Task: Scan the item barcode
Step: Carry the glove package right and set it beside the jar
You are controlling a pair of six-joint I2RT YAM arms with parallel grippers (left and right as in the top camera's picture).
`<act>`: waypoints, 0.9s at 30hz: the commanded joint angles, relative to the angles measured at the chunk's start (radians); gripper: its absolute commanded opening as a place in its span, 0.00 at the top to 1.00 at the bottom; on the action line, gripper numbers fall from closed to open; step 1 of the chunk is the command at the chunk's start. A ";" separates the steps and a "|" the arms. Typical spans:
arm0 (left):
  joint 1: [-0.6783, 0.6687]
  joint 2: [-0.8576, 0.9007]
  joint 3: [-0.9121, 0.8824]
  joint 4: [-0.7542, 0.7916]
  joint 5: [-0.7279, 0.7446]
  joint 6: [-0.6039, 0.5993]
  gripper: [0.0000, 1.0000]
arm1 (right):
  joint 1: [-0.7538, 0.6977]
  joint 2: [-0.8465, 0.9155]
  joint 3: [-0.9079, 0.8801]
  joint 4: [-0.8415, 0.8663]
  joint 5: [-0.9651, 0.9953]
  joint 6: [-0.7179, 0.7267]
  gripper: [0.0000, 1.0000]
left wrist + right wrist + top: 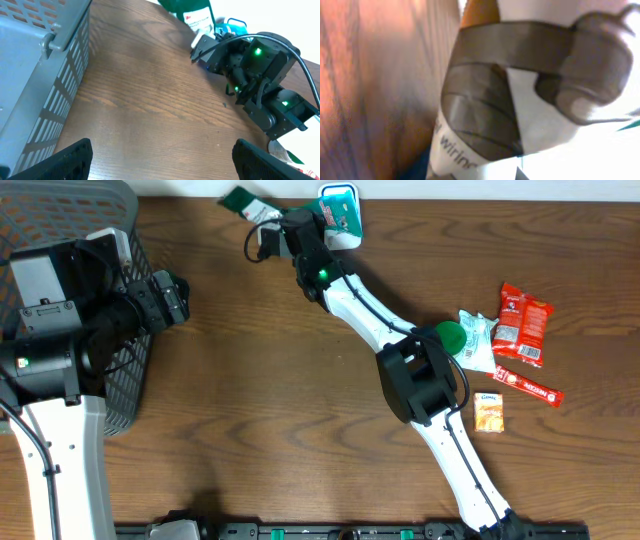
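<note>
My right gripper (263,230) reaches to the far edge of the table and is shut on a green packet (238,200) with a white label. The left wrist view shows the same green packet (196,15) above the right gripper (200,46). Just right of it stands a teal and white scanner (339,215). The right wrist view is filled by a blurred white surface with grey tape (520,100) and printed letters. My left gripper (176,295) hovers beside the basket; its fingers stand wide open with nothing between them (167,165).
A grey mesh basket (60,220) sits at the left under the left arm. At the right lie red snack packets (522,325), a red bar (528,388), a small orange packet (489,412), a white pouch and a jar with a green lid.
</note>
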 commanded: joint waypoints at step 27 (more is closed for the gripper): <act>0.005 -0.002 0.018 -0.003 0.001 0.009 0.11 | -0.766 -0.635 -0.309 -1.364 -0.534 0.970 0.99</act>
